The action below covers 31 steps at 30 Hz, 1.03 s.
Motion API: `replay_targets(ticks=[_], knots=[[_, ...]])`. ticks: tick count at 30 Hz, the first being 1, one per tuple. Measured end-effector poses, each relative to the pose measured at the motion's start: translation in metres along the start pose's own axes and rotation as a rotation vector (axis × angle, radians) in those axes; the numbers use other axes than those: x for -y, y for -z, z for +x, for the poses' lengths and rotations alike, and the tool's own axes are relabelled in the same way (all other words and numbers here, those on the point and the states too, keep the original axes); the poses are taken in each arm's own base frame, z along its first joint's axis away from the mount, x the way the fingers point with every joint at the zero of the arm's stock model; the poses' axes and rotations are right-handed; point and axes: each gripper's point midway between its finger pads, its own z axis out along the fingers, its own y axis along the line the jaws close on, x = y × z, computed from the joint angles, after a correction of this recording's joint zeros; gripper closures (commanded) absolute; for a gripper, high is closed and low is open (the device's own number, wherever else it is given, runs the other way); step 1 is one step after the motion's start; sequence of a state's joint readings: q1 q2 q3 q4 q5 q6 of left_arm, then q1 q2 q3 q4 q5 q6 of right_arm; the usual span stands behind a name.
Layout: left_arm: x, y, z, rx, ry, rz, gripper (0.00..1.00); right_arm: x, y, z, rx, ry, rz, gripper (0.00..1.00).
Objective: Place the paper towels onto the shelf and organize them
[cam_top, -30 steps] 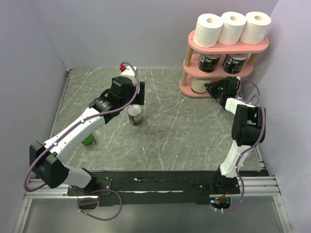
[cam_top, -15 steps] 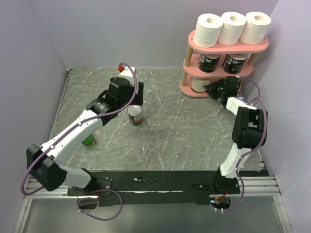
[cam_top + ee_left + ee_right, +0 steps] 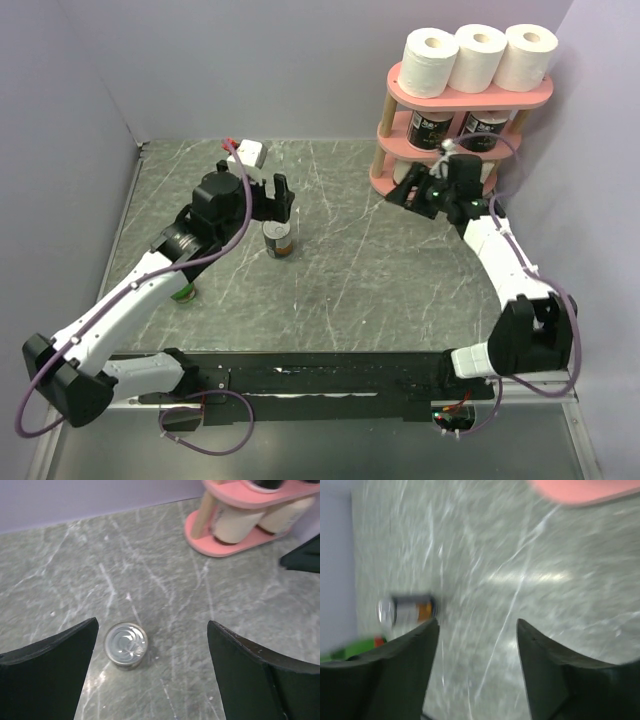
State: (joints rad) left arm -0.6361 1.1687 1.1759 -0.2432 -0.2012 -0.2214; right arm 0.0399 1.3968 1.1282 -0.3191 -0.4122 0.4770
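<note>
Seen from above, the pink shelf [image 3: 545, 95] stands at the far right corner of the table [image 3: 350, 270]. Three white paper towels [image 3: 478, 56] line its top board and two black-printed rolls [image 3: 430, 130] sit on the middle one. The right gripper [image 3: 408, 197] hangs just before its base, while the left gripper [image 3: 268, 197] hovers over a small can [image 3: 279, 240], with a green object [image 3: 182, 292] beside that arm. Through the left wrist camera, the fingers [image 3: 50, 670] stand wide apart and empty, the can is upright below them, and two cream rolls [image 3: 235, 525] rest on the lowest board. Though blurred, the right wrist view shows its fingers [image 3: 545, 670] parted, with only table between.
</note>
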Motion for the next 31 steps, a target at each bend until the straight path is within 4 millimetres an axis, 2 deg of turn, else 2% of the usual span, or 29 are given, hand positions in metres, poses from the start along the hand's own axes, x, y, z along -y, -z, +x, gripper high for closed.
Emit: replay_targets(ticks=[2, 4, 6, 8, 11, 15, 20, 31], knots=[[0.008, 0.007, -0.004, 0.02, 0.003, 0.043, 0.04, -0.028, 0.012, 0.011, -0.029, 0.092, -0.043, 0.01], [0.021, 0.015, -0.01, 0.048, 0.004, 0.102, 0.04, -0.06, 0.032, 0.021, -0.032, 0.18, -0.105, 0.01], [0.031, 0.023, -0.016, 0.075, 0.007, 0.15, 0.04, -0.079, 0.054, 0.022, -0.005, 0.229, -0.151, 0.0], [0.038, 0.035, -0.022, 0.106, 0.015, 0.194, 0.04, -0.094, 0.077, 0.02, 0.041, 0.255, -0.185, 0.0], [0.04, 0.055, -0.03, 0.148, 0.036, 0.225, 0.04, -0.105, 0.103, 0.017, 0.1, 0.268, -0.205, 0.0], [0.041, 0.074, -0.039, 0.188, 0.076, 0.253, 0.04, -0.106, 0.121, 0.014, 0.152, 0.26, -0.196, 0.0], [0.038, 0.089, -0.036, 0.204, 0.116, 0.26, 0.04, -0.098, 0.128, 0.029, 0.159, 0.226, -0.2, 0.0], [0.039, 0.091, -0.034, 0.197, 0.158, 0.265, 0.04, -0.098, 0.132, 0.033, 0.185, 0.19, -0.225, 0.0]])
